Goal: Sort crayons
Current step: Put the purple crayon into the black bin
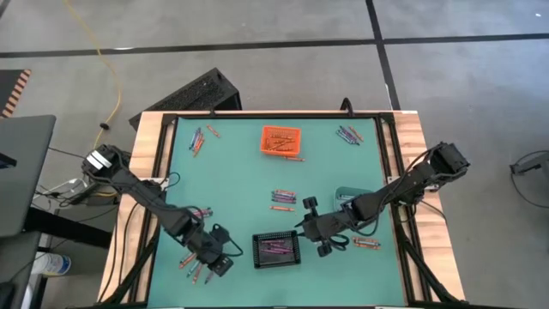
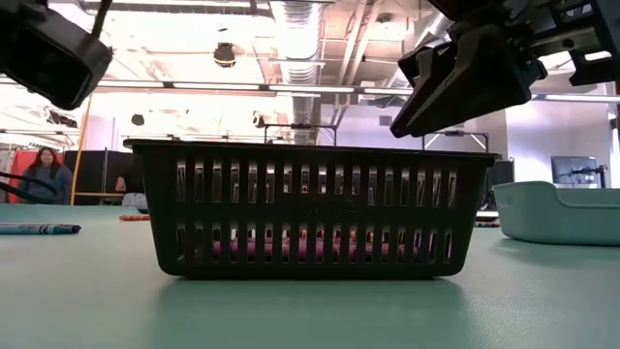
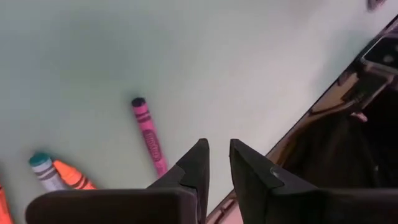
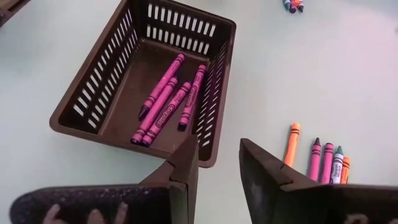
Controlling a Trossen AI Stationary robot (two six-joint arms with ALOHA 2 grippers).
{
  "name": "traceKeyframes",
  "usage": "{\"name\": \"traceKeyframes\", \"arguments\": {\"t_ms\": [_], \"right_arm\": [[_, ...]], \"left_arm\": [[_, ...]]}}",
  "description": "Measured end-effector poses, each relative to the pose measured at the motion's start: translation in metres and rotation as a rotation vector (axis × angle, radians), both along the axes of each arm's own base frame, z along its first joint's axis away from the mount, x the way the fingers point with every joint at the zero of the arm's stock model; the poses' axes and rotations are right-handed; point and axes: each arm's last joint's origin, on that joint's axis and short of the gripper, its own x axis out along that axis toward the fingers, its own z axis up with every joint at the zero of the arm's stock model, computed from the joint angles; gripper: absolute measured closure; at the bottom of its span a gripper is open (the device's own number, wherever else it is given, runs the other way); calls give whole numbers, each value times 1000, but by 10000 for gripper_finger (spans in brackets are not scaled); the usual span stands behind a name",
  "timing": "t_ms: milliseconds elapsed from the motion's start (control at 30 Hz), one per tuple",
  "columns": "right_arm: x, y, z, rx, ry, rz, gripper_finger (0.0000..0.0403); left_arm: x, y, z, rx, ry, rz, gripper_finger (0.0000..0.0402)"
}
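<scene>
Crayons lie in loose groups on the green mat: near the front left [image 1: 193,266], in the middle [image 1: 283,197], at the far left [image 1: 198,137] and far right [image 1: 347,133]. Several pink crayons [image 4: 168,99] lie flat in the black bin [image 1: 276,249]. My left gripper [image 3: 217,155] hovers near the mat's front edge with a narrow gap and nothing between its fingers; a pink crayon [image 3: 149,134] and an orange one [image 3: 71,174] lie just beside it. My right gripper [image 4: 214,152] hangs open above the black bin's right corner, holding nothing.
An orange bin [image 1: 281,140] holding crayons stands at the far middle. A teal bin [image 2: 562,208] sits partly under my right arm. A few crayons [image 4: 317,158] lie right of the black bin. The table's dark frame edge [image 3: 348,93] runs close to my left gripper.
</scene>
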Motion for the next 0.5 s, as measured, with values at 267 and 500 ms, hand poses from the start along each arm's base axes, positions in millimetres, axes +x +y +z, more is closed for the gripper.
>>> {"name": "traceKeyframes", "arguments": {"t_ms": [267,500], "right_arm": [[0,0,0,0,1,0,292],[0,0,0,-6,1,5,292]], "left_arm": [[-1,2,-1,11,22,14,295],[10,-3,21,-12,20,50,279]]}}
